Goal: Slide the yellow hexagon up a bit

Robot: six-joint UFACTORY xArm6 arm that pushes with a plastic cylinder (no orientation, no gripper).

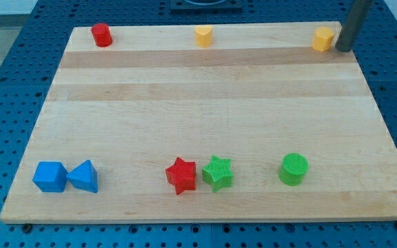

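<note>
Two yellow blocks sit near the board's top edge. The one at top centre looks like a yellow heart. The one at top right looks like the yellow hexagon. My tip is at the view's top right, at the board's corner, right beside the right side of the yellow hexagon; I cannot tell whether it touches. The tip is far to the right of the yellow heart.
A red round block sits at top left. Along the bottom stand a blue cube, a blue triangle, a red star, a green star and a green cylinder. The wooden board lies on a blue perforated table.
</note>
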